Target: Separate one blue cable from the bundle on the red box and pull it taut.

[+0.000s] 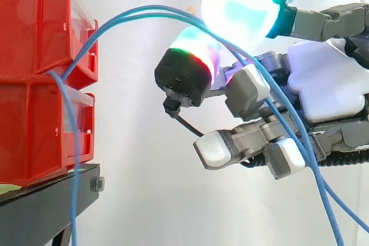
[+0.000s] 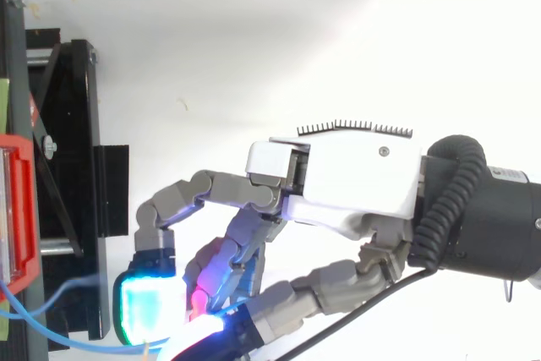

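Observation:
Two blue cables [image 1: 132,12] arch side by side out of the stacked red bins [image 1: 34,38] and run right and down across my hand [image 1: 328,84]. They pass between two glowing fingertips [image 1: 239,10], whose curled fingers close on them below the arch's top. Past the palm the two cables part and slope to the lower right. A third blue cable [image 1: 70,142] hangs straight down in front of the lower bin. From above, the hand [image 2: 355,175] reaches left, and a blue cable [image 2: 59,337] runs from the red bin [image 2: 21,209] to its lit pads.
The bins sit on a black stand [image 1: 46,194] at the left, also seen from above [image 2: 72,166]. A white curtain [image 1: 144,142] hangs behind. An open gap separates the bins from the hand.

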Motion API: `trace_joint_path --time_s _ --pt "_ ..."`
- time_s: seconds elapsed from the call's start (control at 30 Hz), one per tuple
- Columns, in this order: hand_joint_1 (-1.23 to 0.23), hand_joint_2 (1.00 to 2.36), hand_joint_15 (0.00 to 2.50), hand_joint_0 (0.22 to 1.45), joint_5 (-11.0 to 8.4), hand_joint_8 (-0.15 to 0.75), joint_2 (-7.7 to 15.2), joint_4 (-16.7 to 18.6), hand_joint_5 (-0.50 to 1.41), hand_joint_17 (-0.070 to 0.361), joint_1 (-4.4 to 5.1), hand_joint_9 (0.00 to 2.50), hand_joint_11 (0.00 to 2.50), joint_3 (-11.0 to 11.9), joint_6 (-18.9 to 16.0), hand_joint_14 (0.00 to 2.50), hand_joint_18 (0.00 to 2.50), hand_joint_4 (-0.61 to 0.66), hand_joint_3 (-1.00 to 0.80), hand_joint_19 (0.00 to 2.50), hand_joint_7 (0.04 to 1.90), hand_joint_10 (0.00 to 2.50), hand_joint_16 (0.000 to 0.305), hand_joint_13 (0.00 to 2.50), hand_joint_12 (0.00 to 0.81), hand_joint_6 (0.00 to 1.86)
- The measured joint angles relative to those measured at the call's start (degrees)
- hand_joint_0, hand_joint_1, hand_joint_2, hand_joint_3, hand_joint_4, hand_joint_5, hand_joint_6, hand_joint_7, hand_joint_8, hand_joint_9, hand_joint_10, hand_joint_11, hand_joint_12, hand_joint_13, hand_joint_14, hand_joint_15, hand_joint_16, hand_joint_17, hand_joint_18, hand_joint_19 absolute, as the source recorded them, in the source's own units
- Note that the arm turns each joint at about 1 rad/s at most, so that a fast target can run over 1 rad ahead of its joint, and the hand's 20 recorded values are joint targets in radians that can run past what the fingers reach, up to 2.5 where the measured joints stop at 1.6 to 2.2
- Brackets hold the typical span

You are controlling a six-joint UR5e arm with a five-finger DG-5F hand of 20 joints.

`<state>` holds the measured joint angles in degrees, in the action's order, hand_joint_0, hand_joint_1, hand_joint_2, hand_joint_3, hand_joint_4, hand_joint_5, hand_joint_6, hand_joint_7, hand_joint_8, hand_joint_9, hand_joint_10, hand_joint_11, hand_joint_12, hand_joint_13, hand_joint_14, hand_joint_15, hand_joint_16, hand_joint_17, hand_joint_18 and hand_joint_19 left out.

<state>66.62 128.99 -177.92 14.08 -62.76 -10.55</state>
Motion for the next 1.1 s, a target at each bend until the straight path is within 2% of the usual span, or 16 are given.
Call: trace_joint_path --time_s 0.2,0.37,0.57,1.1 --pt "-0.63 1.01 0.41 0.60 0.00 0.335 0.0 -0.1 -0.09 0.093 0.00 1.18 0.69 0.0 0.0 0.01 1.06 0.03 -0.35 0.61 1.24 0.02 0.041 0.88 0.357 0.71" --pt "-0.70 1.01 0.41 0.60 -0.02 0.330 0.0 -0.1 -0.08 0.091 0.05 1.19 0.68 0.0 0.0 0.01 1.07 0.05 -0.34 0.60 1.28 0.01 0.040 0.89 0.351 0.70" --pt "-0.71 1.01 0.41 0.59 -0.07 0.323 0.0 -0.2 -0.05 0.091 0.14 1.19 0.66 0.0 0.0 0.01 1.07 0.07 -0.32 0.60 1.39 0.01 0.040 0.90 0.349 0.65" --pt "-0.62 1.01 0.39 0.59 0.15 0.320 -0.2 -1.5 -0.06 0.092 0.22 1.17 0.64 0.0 0.1 0.01 1.05 0.05 -0.35 0.60 1.39 0.02 0.041 0.87 0.345 0.64"
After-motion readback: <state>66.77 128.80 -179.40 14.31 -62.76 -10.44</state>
